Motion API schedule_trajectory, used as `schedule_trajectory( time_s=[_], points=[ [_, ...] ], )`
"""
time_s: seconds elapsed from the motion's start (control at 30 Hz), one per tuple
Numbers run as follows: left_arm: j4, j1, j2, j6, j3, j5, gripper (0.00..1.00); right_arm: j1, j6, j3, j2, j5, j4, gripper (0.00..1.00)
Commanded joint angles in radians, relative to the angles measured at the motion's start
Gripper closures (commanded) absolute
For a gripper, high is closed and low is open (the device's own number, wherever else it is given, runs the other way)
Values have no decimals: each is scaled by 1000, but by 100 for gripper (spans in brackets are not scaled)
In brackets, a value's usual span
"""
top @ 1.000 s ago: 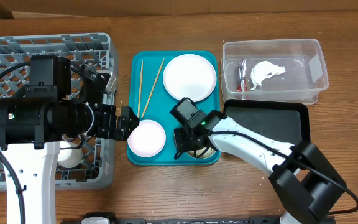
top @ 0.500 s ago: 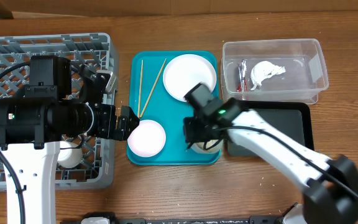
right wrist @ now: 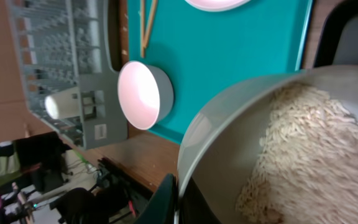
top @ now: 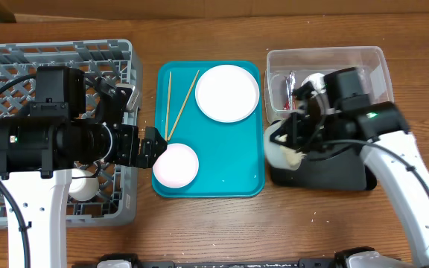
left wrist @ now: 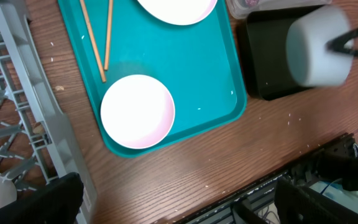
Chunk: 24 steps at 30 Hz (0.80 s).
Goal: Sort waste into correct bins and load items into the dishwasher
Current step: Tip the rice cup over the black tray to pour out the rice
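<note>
bowl (left wrist: 319,45) blurred, black tray (top: 348,177) half hidden

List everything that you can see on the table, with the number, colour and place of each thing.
rack: 1, grey, left side
cup: 1, white, in the rack
serving tray: 1, teal, middle
chopsticks: 2, wood, on serving tray
plate: 1, white, on serving tray
small bowl: 1, pink, on serving tray
tub: 1, clear, right side
wrapper: 1, red, in tub
napkin: 1, white, in tub
flat tray: 1, black, beside tub
large bowl: 1, grey, held over flat tray
rice: white, in large bowl
left gripper: open, near small bowl
right gripper: shut on large bowl
</note>
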Motion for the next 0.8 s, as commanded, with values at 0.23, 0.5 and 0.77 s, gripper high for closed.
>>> schedule_trajectory(
  time_s=[0.23, 0.5, 0.77],
  points=[
    [2, -5, 0, 18, 18, 0, 0, -380, -419, -74, 133, -495, -119, 96],
    [2, -5, 0, 18, 18, 0, 0, -443, -703, -150, 242, -570, -177, 96],
    [2, -5, 0, 18, 18, 0, 0, -500, -738, -186, 256, -680, -200, 96]
  ],
)
